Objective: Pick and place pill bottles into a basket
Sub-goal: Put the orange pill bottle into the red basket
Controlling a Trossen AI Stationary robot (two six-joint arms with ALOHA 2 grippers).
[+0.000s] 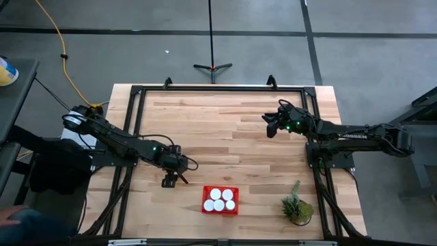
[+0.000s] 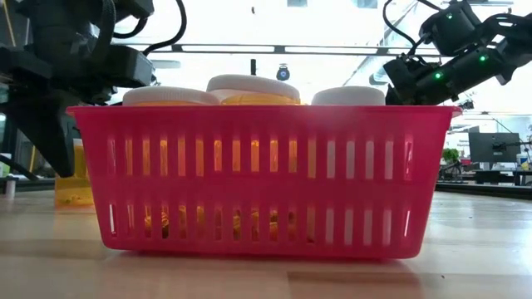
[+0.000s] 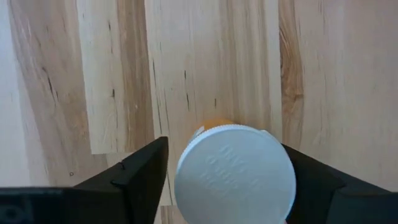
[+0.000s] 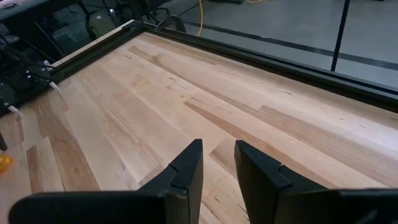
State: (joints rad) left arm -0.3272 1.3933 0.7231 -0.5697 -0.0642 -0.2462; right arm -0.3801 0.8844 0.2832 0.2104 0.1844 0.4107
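Note:
The red mesh basket point(image 1: 220, 213) stands near the table's front edge and holds several white-capped amber pill bottles point(image 1: 220, 199); their caps point(image 2: 253, 85) show above its rim point(image 2: 266, 110). One more pill bottle point(image 3: 235, 177) stands upright on the table left of the basket point(image 2: 75, 187). My left gripper point(image 1: 171, 180) points down over it, open, with one finger on either side of its cap point(image 3: 224, 144); whether they touch it I cannot tell. My right gripper point(image 1: 271, 126) hangs at the far right, empty, its fingers nearly together point(image 4: 219, 155).
A small green potted plant point(image 1: 298, 205) stands at the front right, right of the basket. A black frame point(image 1: 205, 89) runs round the table's edges. Bare wood lies across the table's middle and far half.

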